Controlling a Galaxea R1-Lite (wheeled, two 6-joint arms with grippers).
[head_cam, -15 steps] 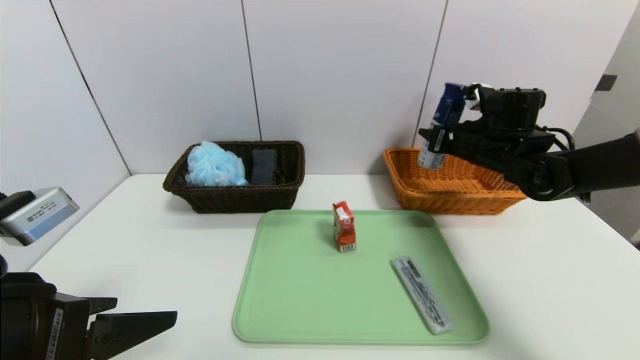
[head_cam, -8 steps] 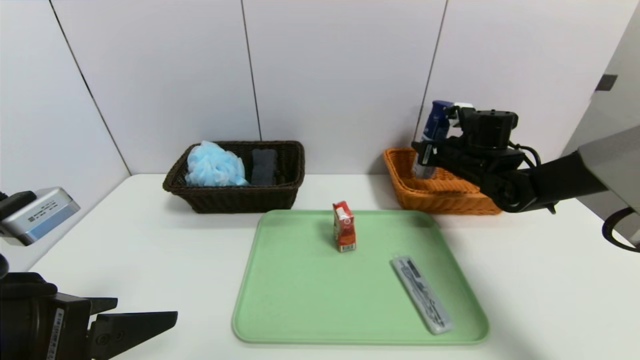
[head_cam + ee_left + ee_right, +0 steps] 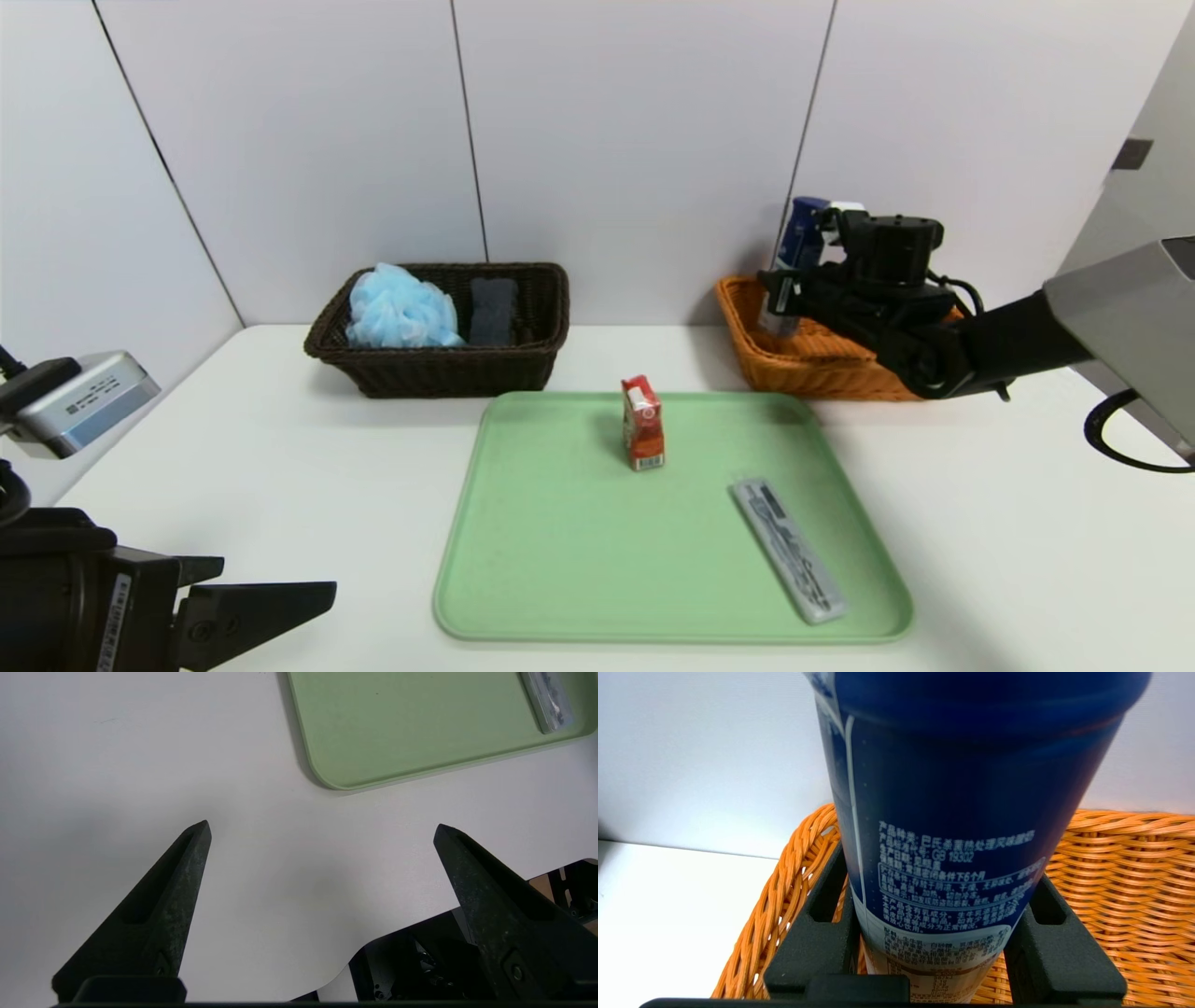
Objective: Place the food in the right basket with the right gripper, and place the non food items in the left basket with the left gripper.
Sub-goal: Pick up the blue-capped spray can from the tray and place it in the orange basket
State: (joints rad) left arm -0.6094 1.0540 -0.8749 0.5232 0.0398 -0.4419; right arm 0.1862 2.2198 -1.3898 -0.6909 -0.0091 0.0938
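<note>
My right gripper is shut on a blue and white drink bottle, held upright inside the left end of the orange basket. In the right wrist view the bottle stands between both fingers above the orange weave. A red juice carton stands on the green tray, and a grey flat packet lies near the tray's right edge. My left gripper is open over bare table at the near left. The dark basket holds a blue bath pouf and a dark sponge.
The white wall stands close behind both baskets. The table's front edge runs just below my left gripper. The tray's near corner and the grey packet's end show in the left wrist view.
My right gripper has moved down and to the left with the bottle, from above the orange basket into its left end. The left arm has barely shifted.
</note>
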